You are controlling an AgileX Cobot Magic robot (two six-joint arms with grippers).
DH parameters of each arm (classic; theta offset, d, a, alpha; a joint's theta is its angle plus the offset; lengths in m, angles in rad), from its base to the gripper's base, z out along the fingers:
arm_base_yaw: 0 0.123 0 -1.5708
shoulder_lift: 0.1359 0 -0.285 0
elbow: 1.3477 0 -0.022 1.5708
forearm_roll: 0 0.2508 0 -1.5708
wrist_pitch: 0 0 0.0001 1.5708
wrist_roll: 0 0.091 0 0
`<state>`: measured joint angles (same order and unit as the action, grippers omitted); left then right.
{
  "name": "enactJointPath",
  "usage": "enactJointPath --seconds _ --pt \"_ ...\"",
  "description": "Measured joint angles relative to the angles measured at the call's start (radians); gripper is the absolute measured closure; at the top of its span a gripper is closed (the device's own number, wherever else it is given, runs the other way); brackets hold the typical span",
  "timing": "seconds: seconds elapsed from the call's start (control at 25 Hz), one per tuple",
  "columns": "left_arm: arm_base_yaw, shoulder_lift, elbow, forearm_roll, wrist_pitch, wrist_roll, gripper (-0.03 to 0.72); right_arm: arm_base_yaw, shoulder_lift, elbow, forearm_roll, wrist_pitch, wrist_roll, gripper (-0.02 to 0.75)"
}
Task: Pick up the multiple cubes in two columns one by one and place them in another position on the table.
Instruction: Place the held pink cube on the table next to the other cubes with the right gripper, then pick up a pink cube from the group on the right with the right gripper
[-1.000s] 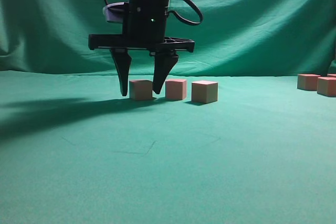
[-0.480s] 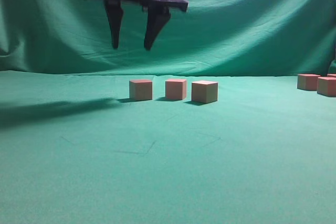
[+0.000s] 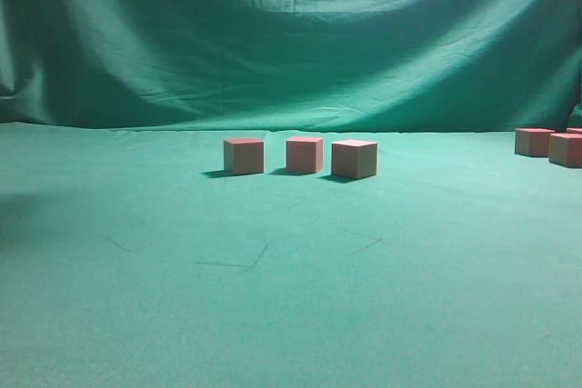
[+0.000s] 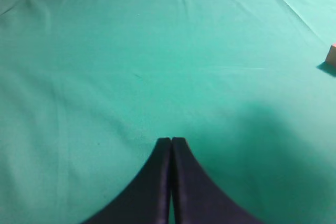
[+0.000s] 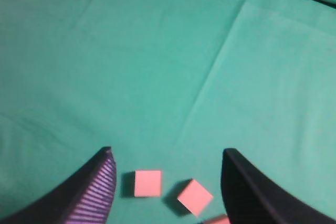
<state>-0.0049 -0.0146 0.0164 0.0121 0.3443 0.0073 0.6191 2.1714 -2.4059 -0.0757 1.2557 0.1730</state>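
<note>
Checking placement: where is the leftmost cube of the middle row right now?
Exterior view: the leftmost cube sits on the table left of centre, with two cubes to its right, ungripped.

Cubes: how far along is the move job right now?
Done: three cubes sit in a row mid-table, apart from each other. In hand: nothing; the right gripper is open and empty high above that row, and the left gripper is shut over bare cloth. Left: at least three more cubes wait at the table's right edge; any beyond the frame can't be counted.
</note>
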Motion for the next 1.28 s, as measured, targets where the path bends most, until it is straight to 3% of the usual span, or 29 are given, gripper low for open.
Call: enactJointPath --seconds 0.36,0.84,1.28 --pt "0.000 0.000 0.000 0.000 0.000 0.000 0.688 -0.169 -0.405 0.526 -0.022 0.000 -0.012 0.335" --pt "0.000 0.000 0.000 0.000 0.000 0.000 0.688 -0.560 -0.624 0.993 -0.027 -0.017 -0.052 0.335" --pt "0.000 0.000 0.000 0.000 0.000 0.000 0.688 -0.696 -0.626 1.305 -0.023 -0.305 -0.062 0.335"
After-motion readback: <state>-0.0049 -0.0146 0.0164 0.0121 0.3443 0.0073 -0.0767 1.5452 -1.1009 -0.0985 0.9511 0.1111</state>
